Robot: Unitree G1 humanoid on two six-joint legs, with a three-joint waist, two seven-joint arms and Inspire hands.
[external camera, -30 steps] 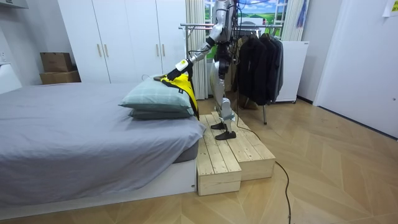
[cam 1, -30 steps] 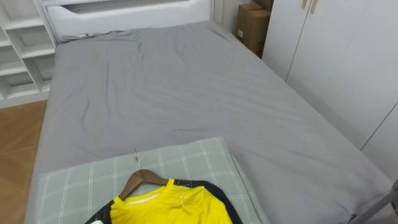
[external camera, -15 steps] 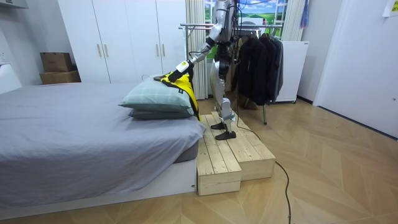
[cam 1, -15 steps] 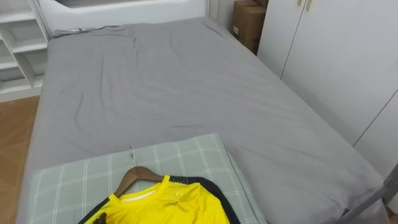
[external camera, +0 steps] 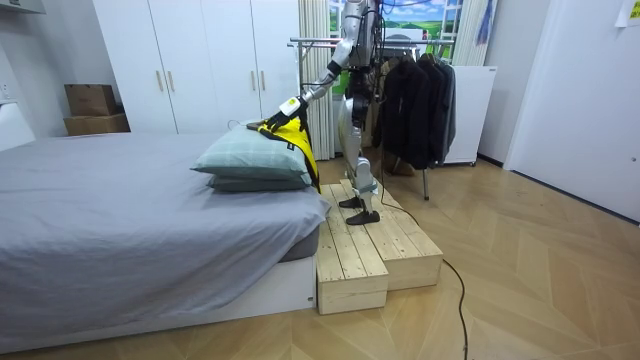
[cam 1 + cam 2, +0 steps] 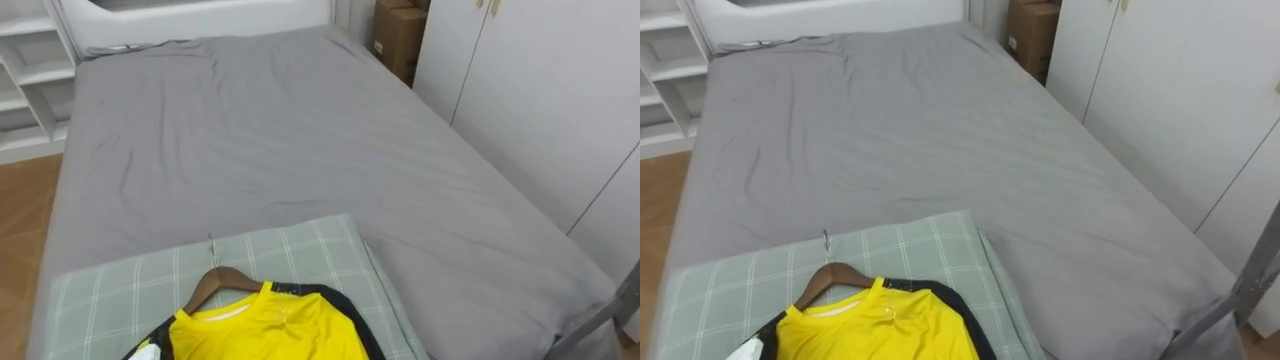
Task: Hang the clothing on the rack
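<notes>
Yellow shirt [image 6: 270, 330] on its wooden hanger [image 6: 222, 281] lies on the checked pillow [image 6: 110, 290] at the bed's [image 6: 270, 150] near end. My left robot hand [image 5: 288, 107] is at the shirt; its grip I cannot tell. Grey bed lies open ahead, with wardrobe doors [image 6: 540, 100] along its right edge.
</notes>
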